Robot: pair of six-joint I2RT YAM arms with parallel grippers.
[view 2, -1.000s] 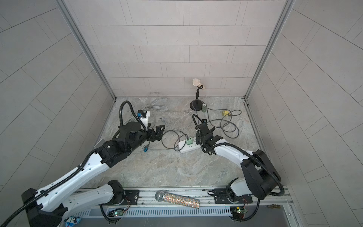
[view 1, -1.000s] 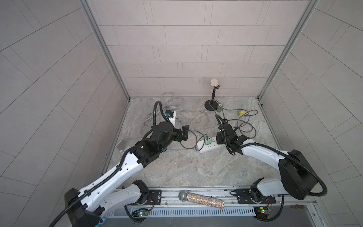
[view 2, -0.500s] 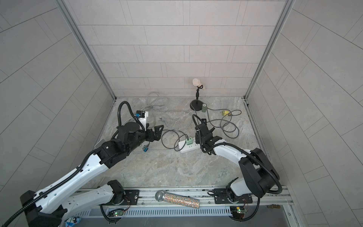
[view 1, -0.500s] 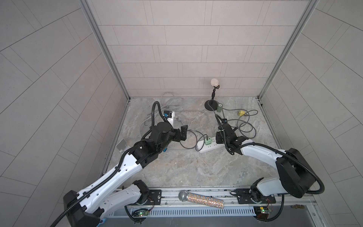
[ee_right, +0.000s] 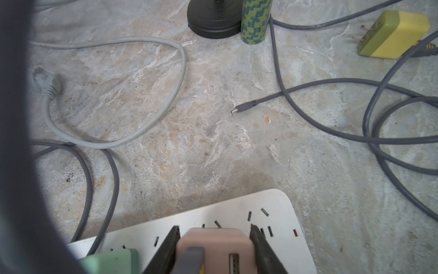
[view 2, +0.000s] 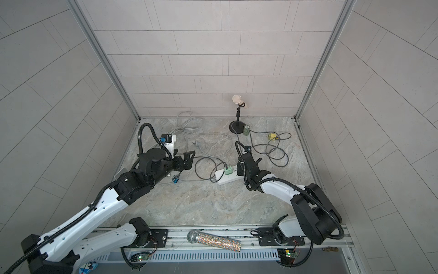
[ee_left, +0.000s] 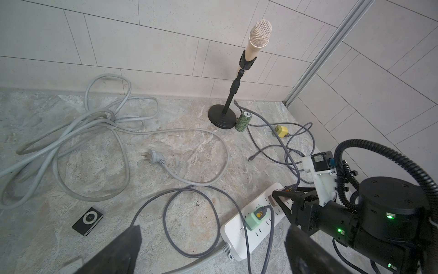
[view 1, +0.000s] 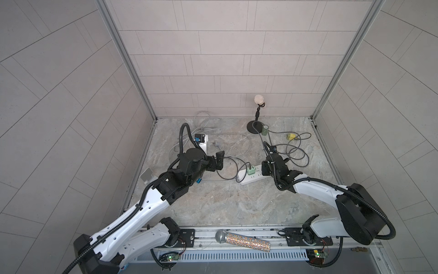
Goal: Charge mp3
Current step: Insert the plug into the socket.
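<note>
The mp3, a small black square player with a round pad, lies on the stone floor beside my left gripper; I cannot make it out in the top views. That gripper hovers wide open and holds nothing. My right gripper is shut on a pink adapter seated in the white power strip, with a grey cable plugged into the adapter. A loose dark cable end lies on the floor beyond the strip. A green adapter is plugged in next to the pink one.
A microphone on a stand is at the back, with a green patterned roll and a yellow adapter beside it. A light grey cable coil lies back left. A small blue item lies by my left arm.
My left gripper has drawn back slightly to the left, still open. The right gripper stays shut on the pink adapter and has shifted slightly toward the front.
</note>
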